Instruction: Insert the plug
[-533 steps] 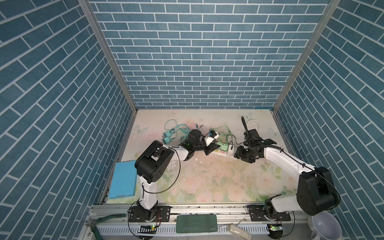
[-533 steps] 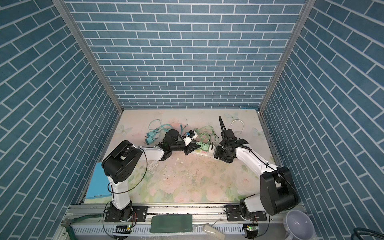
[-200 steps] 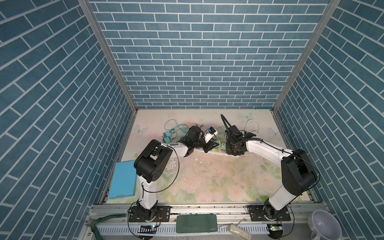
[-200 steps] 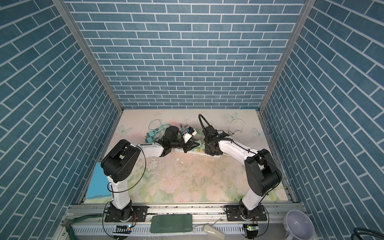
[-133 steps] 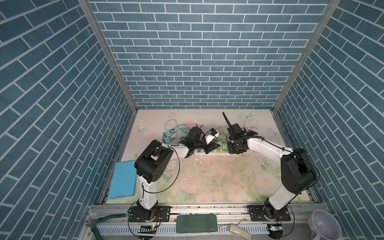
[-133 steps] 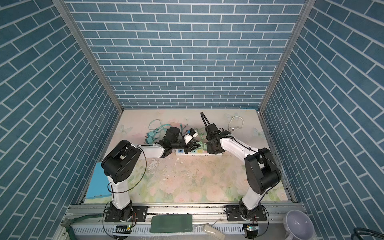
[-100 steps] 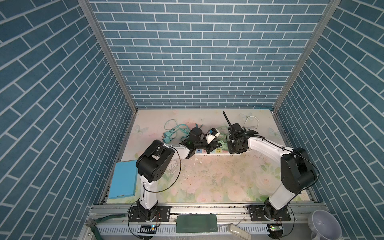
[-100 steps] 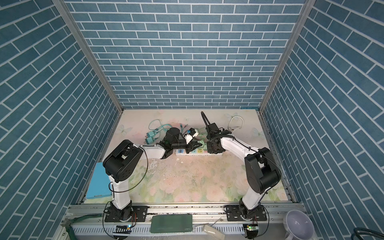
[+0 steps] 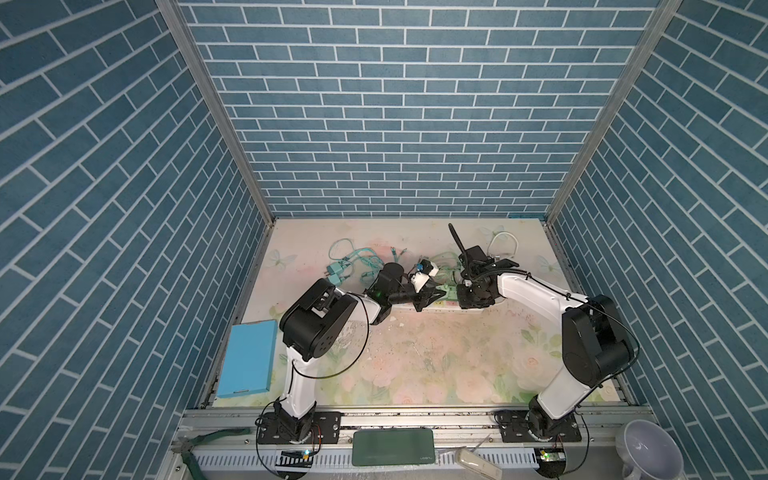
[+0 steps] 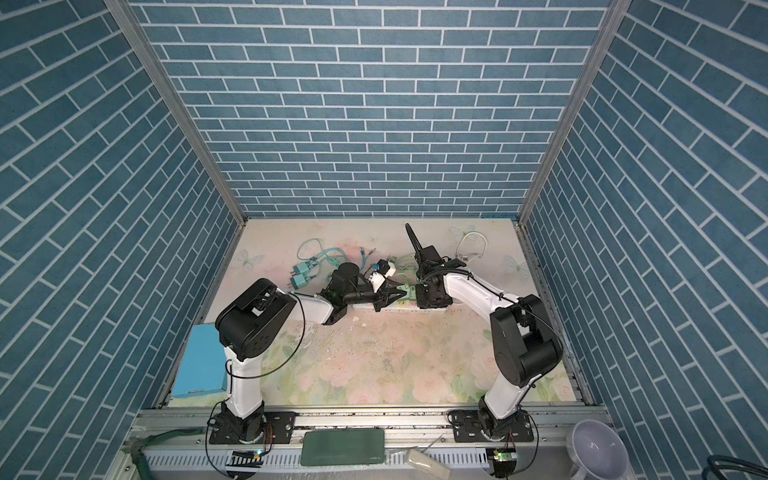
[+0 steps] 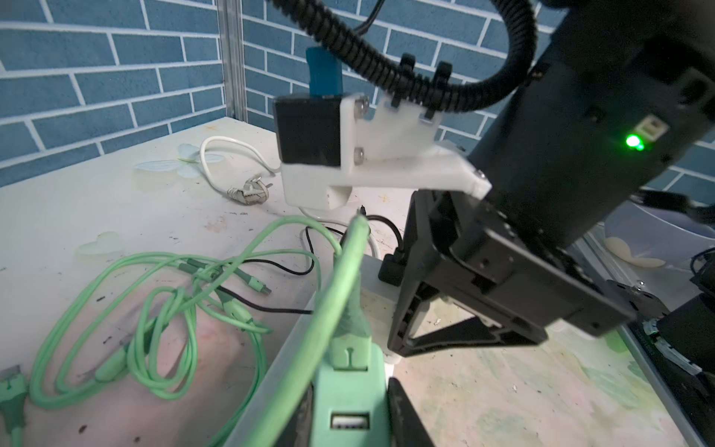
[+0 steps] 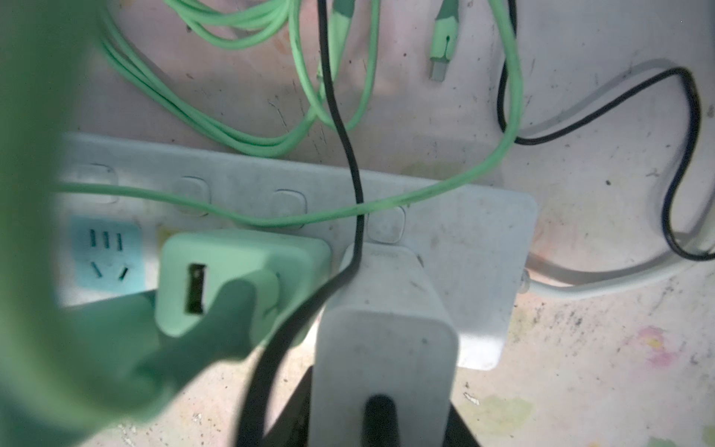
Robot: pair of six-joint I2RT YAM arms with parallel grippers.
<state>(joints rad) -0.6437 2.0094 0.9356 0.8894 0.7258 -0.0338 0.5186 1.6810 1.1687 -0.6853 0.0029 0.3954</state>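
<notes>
Found the left pincer (image 11: 348,396) clamped closed on the green charger (image 12: 232,278), one finger (image 11: 404,410) lying against its side. Located another green charger standing on the white power strip (image 12: 464,240), between a blue-marked socket (image 12: 106,253) and the white charger (image 12: 387,329), just beside the latter; unable to confirm from either wrist view how deep its pins sit. Noted one vacant USB port facing away from the strip, and a green cable (image 12: 240,143) leaving the charger, crossing the strip's row of buttons and lying in tangled loops on the bench (image 9: 436,365) behind. Found the right pincer (image 12: 381,429) straddling the white charger, dark fingers showing on both sides; unable to tell whether gripping or merely flanking. Traced a black cable (image 12: 340,116) past the white charger's side and across the strip. Recorded in both top views the two arms meeting nose to nose over the strip at mid-bench. Logged further off: a white lead (image 11: 247,191) with its plug toward the back of the bench, teal plugs (image 9: 336,274) beyond the left arm, a blue box (image 9: 249,357) at the bench's left edge.
</notes>
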